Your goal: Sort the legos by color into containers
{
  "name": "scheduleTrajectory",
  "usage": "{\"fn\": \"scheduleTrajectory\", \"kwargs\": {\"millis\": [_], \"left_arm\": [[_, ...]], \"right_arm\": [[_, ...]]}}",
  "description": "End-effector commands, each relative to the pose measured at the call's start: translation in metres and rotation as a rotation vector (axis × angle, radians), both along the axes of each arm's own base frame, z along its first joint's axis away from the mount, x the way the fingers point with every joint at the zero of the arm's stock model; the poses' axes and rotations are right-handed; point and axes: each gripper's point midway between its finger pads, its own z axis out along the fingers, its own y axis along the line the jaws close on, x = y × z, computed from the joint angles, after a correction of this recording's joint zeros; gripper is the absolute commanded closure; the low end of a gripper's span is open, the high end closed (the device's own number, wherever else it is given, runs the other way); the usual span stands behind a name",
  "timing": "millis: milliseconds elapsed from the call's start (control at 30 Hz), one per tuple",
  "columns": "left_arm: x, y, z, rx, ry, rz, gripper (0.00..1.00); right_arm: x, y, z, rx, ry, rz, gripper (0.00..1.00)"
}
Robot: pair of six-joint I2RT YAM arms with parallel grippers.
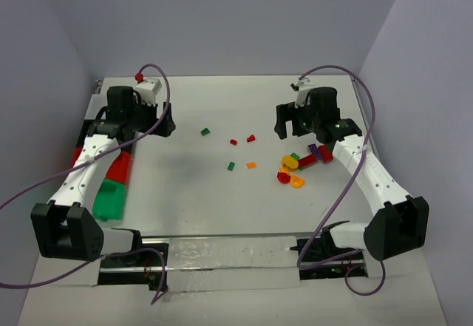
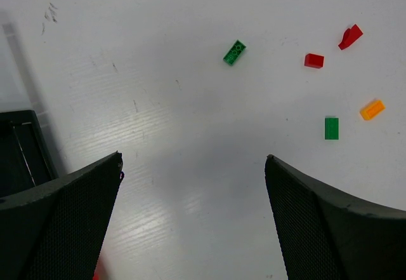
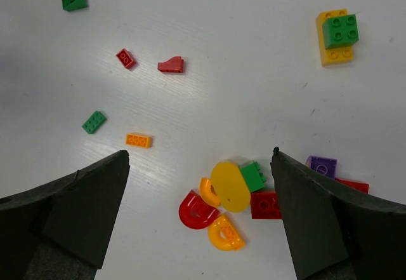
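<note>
Both empty, jaws wide: right gripper (image 3: 200, 229) over lego cluster (image 3: 229, 186) just ahead between its fingers, left gripper (image 2: 193, 229) with green brick (image 2: 235, 52) well ahead, black bin (image 2: 19, 153) beside its left finger; best single out 1 edge piece, descend square.

The white worktop (image 1: 222, 208) carries a loose scatter of lego pieces near its middle. A green brick (image 1: 205, 130) lies farthest back. A small red brick (image 1: 233, 142) and a red wedge (image 1: 250, 138) lie near each other. A second green brick (image 1: 230, 165) and an orange brick (image 1: 251, 165) lie closer to the arms.

To the right is a tight cluster: a yellow disc (image 3: 230, 186), a red arch (image 3: 196, 210), an orange arch (image 3: 223, 232), a red block (image 3: 265, 205) and a purple brick (image 3: 321, 166). Apart from the cluster, a yellow brick (image 3: 336, 56) bears a green one.

At the left edge stand a green bin (image 1: 109, 199) and a red bin (image 1: 122, 167), end to end.
</note>
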Motion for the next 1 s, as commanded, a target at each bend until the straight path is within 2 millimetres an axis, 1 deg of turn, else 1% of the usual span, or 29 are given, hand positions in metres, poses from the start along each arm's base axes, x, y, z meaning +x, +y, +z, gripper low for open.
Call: {"fn": "scheduleTrajectory", "kwargs": {"millis": [0,67,100,167,233,267,300,333,367,400,433,467,500,567,633,667,733,800,833,967], "left_arm": [[0.019,-0.005,0.030,0.001,-0.072,-0.018,0.01],[0.029,-0.009,0.030,0.009,-0.065,-0.026,0.01],[0.035,-0.014,0.031,0.014,-0.054,-0.047,0.01],[0.049,-0.031,0.029,0.048,-0.039,-0.088,0.01],[0.055,-0.044,0.012,0.086,0.006,-0.115,0.01],[0.063,-0.051,0.017,0.090,-0.004,-0.125,0.01],[0.068,-0.058,0.008,0.092,0.017,-0.141,0.01],[0.074,-0.063,-0.005,0.091,0.049,-0.157,0.01],[0.080,-0.068,-0.008,0.090,0.060,-0.167,0.01],[0.086,-0.075,-0.019,0.093,0.087,-0.182,0.01],[0.088,-0.082,-0.035,0.098,0.125,-0.211,0.01],[0.090,-0.090,-0.034,0.101,0.125,-0.236,0.01],[0.091,-0.092,-0.041,0.103,0.141,-0.245,0.02],[0.096,-0.108,-0.049,0.113,0.134,-0.279,0.05],[0.101,-0.114,-0.059,0.132,0.136,-0.287,0.10],[0.104,-0.117,-0.067,0.147,0.142,-0.291,0.15],[0.110,-0.120,-0.083,0.162,0.171,-0.299,0.19],[0.110,-0.123,-0.103,0.173,0.216,-0.308,0.25],[0.111,-0.124,-0.105,0.174,0.219,-0.312,0.26],[0.109,-0.131,-0.128,0.184,0.254,-0.338,0.32]], "right_arm": [[0.007,-0.002,0.015,-0.010,-0.043,-0.003,0.00],[0.007,-0.002,0.012,-0.018,-0.032,0.000,0.00],[0.007,-0.004,0.011,-0.028,-0.024,0.002,0.00],[0.007,-0.006,0.004,-0.048,0.006,0.004,0.00],[0.006,-0.007,-0.001,-0.057,0.023,0.009,0.00],[0.005,-0.008,-0.005,-0.061,0.044,0.010,0.00],[0.004,-0.008,-0.007,-0.060,0.055,0.019,0.00],[0.002,-0.007,-0.010,-0.058,0.067,0.029,0.00],[0.001,-0.008,-0.014,-0.062,0.082,0.032,0.00],[0.000,-0.008,-0.017,-0.062,0.096,0.034,0.00],[-0.001,-0.007,-0.019,-0.060,0.103,0.036,0.00],[-0.001,-0.007,-0.020,-0.059,0.109,0.037,0.00],[-0.001,-0.007,-0.020,-0.058,0.111,0.037,0.00],[0.001,-0.008,-0.023,-0.061,0.121,0.031,0.00],[0.003,-0.009,-0.024,-0.066,0.127,0.029,0.00],[0.004,-0.010,-0.024,-0.065,0.129,0.029,0.00],[0.004,-0.008,-0.025,-0.060,0.143,0.036,0.00],[0.004,-0.008,-0.026,-0.059,0.152,0.039,0.00],[0.005,-0.008,-0.026,-0.058,0.152,0.039,0.00],[0.007,-0.007,-0.023,-0.049,0.158,0.044,0.00]]}}
